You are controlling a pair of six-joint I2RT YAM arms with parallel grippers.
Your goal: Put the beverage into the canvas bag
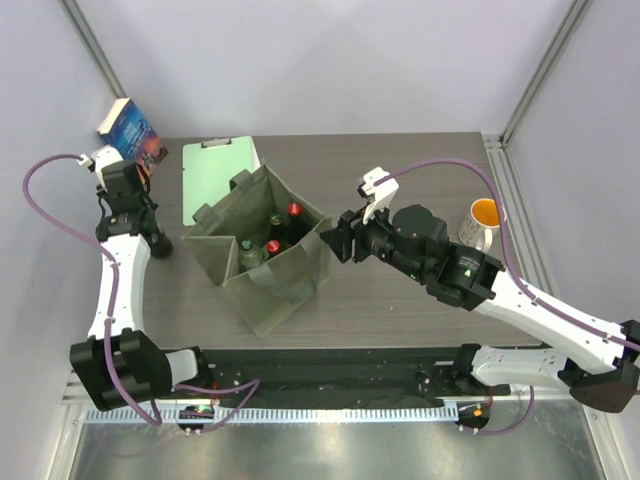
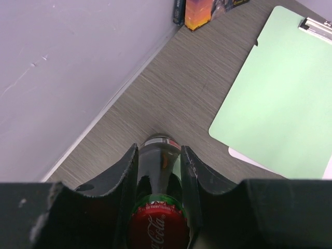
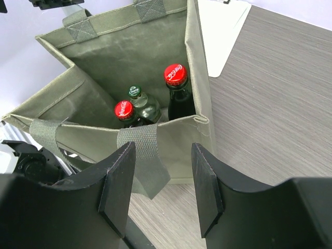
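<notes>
A dark glass beverage bottle [image 2: 157, 171] with a red cap stands upright near the table's left edge, by the wall. My left gripper [image 2: 159, 151] is shut on its neck, a finger on each side; in the top view that gripper [image 1: 155, 243] is left of the bag. The olive-grey canvas bag [image 1: 265, 255] stands open mid-table, holding several bottles, among them a red-capped one [image 3: 175, 77], another red-capped one [image 3: 123, 110] and a green one [image 3: 136, 93]. My right gripper [image 3: 161, 181] hangs open just off the bag's [image 3: 129, 57] right corner, with nothing between its fingers.
A mint-green clipboard [image 1: 213, 176] lies behind the bag, close to the held bottle's right in the left wrist view [image 2: 280, 93]. A book [image 1: 130, 132] leans in the back left corner. A white mug [image 1: 482, 222] stands at the right edge.
</notes>
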